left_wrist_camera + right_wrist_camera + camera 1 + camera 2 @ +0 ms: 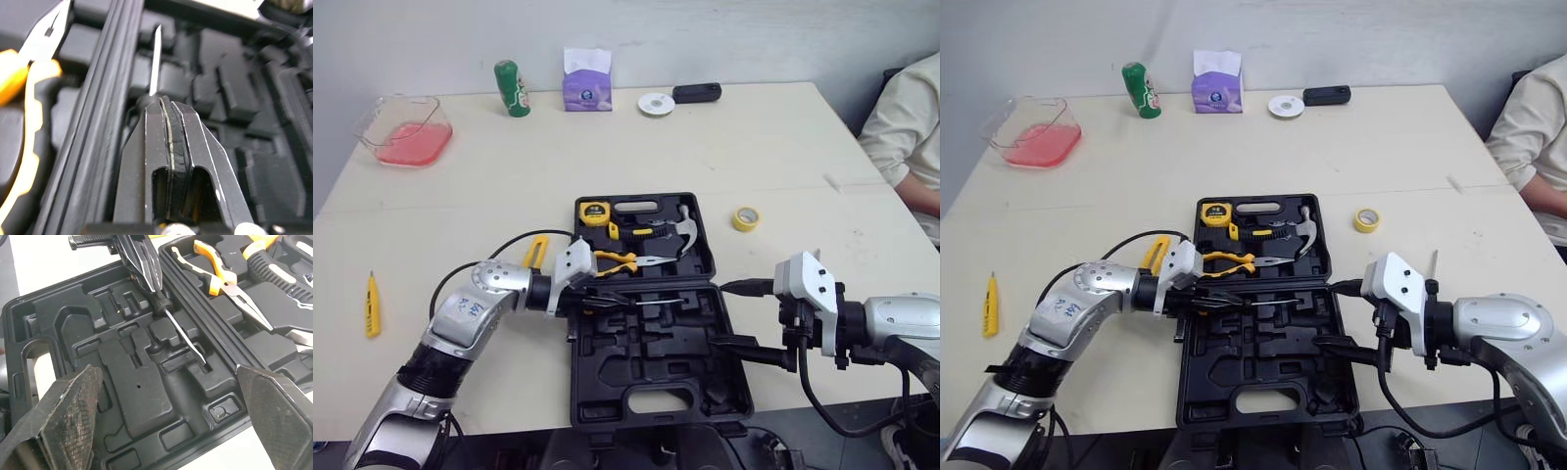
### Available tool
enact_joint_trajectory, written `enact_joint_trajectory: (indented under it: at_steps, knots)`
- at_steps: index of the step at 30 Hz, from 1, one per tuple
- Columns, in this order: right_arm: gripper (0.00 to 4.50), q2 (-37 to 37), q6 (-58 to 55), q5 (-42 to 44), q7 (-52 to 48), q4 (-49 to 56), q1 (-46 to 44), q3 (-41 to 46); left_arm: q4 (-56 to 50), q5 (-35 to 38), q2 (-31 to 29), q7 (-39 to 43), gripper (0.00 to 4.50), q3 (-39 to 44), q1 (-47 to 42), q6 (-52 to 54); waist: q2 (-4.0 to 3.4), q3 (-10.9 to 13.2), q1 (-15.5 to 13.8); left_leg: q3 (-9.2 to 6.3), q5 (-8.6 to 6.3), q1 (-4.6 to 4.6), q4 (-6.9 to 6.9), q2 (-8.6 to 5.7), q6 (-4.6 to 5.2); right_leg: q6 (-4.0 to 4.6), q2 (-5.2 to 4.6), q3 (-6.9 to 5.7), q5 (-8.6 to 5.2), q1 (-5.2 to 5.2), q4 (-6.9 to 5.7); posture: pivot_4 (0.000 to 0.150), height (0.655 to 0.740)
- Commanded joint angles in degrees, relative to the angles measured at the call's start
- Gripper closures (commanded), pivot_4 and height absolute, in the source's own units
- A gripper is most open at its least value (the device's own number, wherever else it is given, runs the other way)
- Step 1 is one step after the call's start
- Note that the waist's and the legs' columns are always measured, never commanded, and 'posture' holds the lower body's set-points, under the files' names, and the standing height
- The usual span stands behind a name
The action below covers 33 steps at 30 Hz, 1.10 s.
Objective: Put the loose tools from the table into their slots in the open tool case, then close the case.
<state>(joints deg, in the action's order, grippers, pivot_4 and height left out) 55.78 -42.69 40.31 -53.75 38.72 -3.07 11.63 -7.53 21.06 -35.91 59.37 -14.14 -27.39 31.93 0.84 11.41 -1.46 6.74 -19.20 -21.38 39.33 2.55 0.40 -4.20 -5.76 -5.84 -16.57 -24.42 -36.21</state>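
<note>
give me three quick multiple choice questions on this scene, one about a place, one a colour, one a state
1. Where is the yellow tape roll relative to the tool case?
A) inside it
B) on the table, to its right
C) on the table, to its left

2. What colour are the handles of the pliers?
A) yellow-orange
B) red
C) blue

3. The left gripper is:
A) open and empty
B) shut on the pliers
C) shut on the screwdriver

Answers:
1 B, the roll lies on bare tabletop past the case's right edge.
2 A, the grips in the far half are yellow-orange.
3 C, the shaft sticks out from between its closed fingers.
</note>
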Motion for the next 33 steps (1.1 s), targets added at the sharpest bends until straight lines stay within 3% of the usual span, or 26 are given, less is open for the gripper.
enact_joint_trajectory:
  at_steps: [1,8,13,16,23,28,30,33]
  knots:
    - [0.0,0.4,0.2,1.0,0.2,1.7,-0.3,0.8,1.6,-3.2,0.3,-0.7,4.44,-1.5,-1.0,-1.2,0.0,0.0,0.0,0.0,0.0,0.0,0.0,0.0,0.0,0.0,0.0,0.0,0.0,0.0,0.0,0.15,0.7244]
    - [0.0,0.7,0.3,0.8,0.2,1.5,-0.2,0.9,3.8,-9.3,-1.4,2.5,4.44,-9.4,-1.5,-0.7,0.03,-0.3,0.0,0.01,0.0,0.14,0.0,0.0,0.0,0.0,0.0,0.01,0.0,0.1,-0.02,0.15,0.7244]
    - [0.0,0.6,-0.1,0.8,0.9,1.9,0.0,1.0,8.0,-15.7,-1.1,-0.5,4.44,-12.9,-3.0,-0.6,0.05,-0.9,-0.2,-0.18,-0.05,0.43,-0.01,0.01,0.09,0.0,-0.01,-0.11,0.0,0.58,0.22,0.15,0.7244]
    - [0.0,0.6,-0.3,1.0,1.2,2.4,0.5,1.2,8.7,-17.1,-1.2,-0.8,4.44,-14.5,-3.0,0.4,0.0,-1.4,-0.2,-0.27,-0.52,0.89,-0.02,0.02,0.57,0.01,-0.19,-0.05,-0.01,1.12,0.36,0.15,0.7244]
    - [0.0,0.8,0.0,0.5,1.8,2.6,1.6,1.4,7.5,-17.3,-1.5,-0.7,4.44,-14.5,-2.3,0.4,-0.22,-2.2,0.0,-0.45,-0.58,1.23,-0.12,0.04,0.55,0.12,-0.61,-0.1,-0.07,1.62,0.49,0.15,0.7244]
    - [0.0,-1.2,1.5,-0.7,4.5,0.5,2.5,4.2,0.8,-5.8,-0.7,-0.6,4.44,-0.8,0.8,-0.3,-0.19,-2.2,0.4,-0.53,-0.58,1.2,-0.18,0.07,0.52,0.17,-0.62,-0.15,-0.1,1.6,0.52,0.15,0.7244]
    - [0.0,-1.7,1.0,-0.4,5.1,-1.9,4.7,9.4,-6.6,4.6,-2.2,-0.8,3.86,11.0,5.7,6.8,-0.17,-2.1,0.7,-0.55,-0.57,1.09,-0.21,0.13,0.46,0.21,-0.6,-0.18,-0.13,1.46,0.5,0.15,0.7244]
    - [0.0,-2.6,0.6,-1.4,5.0,-5.4,10.2,17.5,-15.4,13.2,-2.3,-6.3,2.82,26.9,15.6,13.5,0.01,-1.9,1.1,-0.57,-0.26,0.64,-0.21,0.15,-0.04,0.24,-0.59,-0.17,-0.17,0.91,0.34,0.15,0.7244]
